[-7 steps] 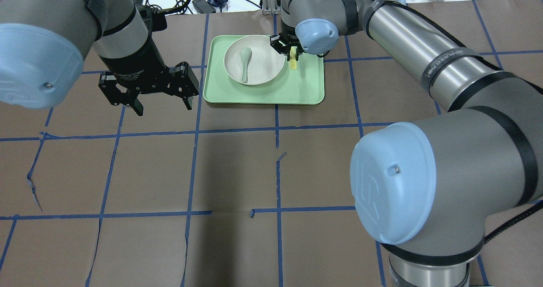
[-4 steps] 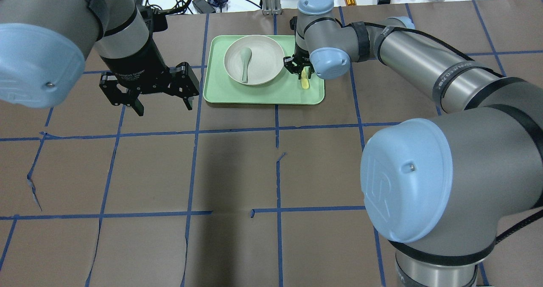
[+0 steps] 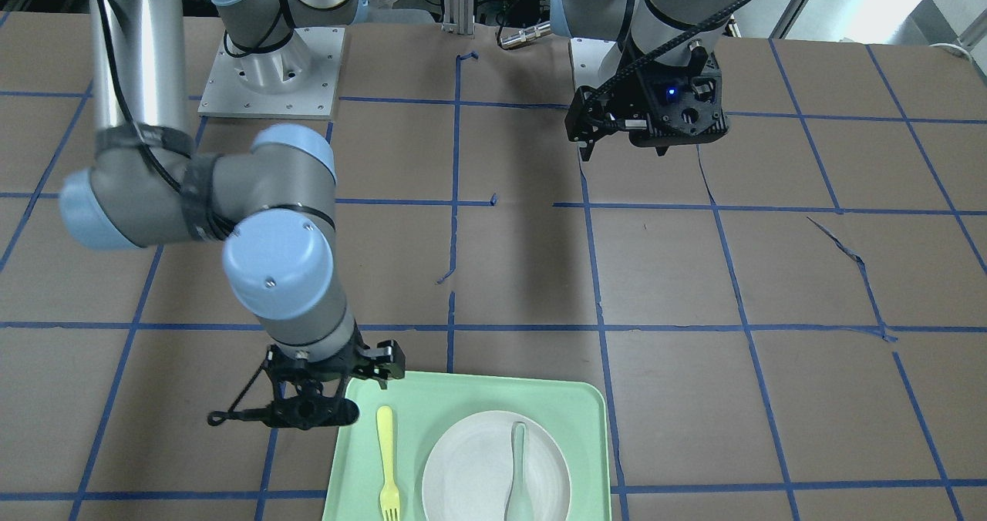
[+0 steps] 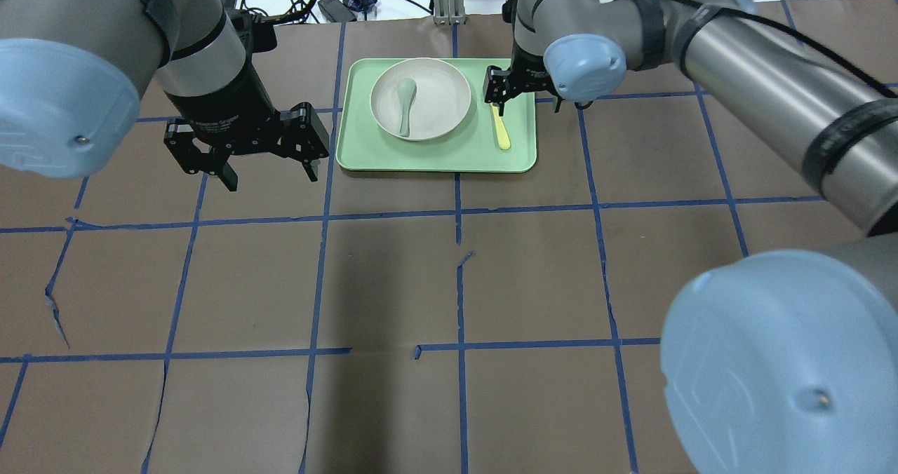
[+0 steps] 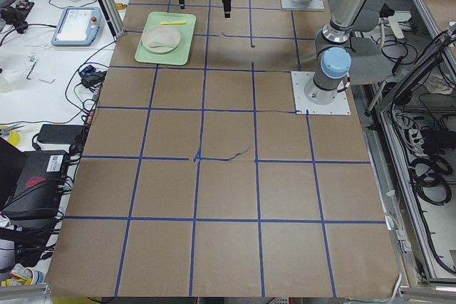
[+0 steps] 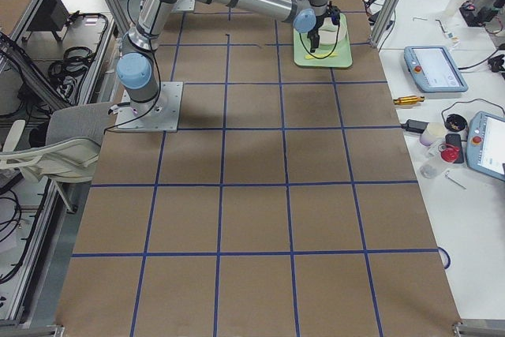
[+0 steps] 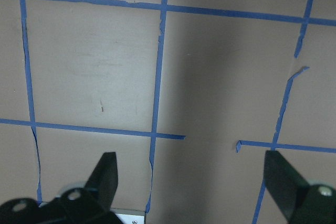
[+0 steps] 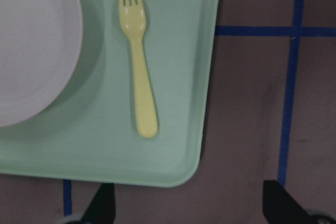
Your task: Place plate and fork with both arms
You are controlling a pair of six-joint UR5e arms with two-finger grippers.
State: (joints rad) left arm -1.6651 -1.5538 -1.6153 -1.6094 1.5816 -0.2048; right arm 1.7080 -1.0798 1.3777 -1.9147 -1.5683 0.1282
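My right pincer is hanging wide open by the fork, which is lying on the tray right of the plate. My left pincer is gaping wide too.

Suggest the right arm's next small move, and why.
Probably lift the right gripper straight up and clear. The fork lies flat on the tray beside the plate, and the gripper is open, holding nothing. Placement looks done.
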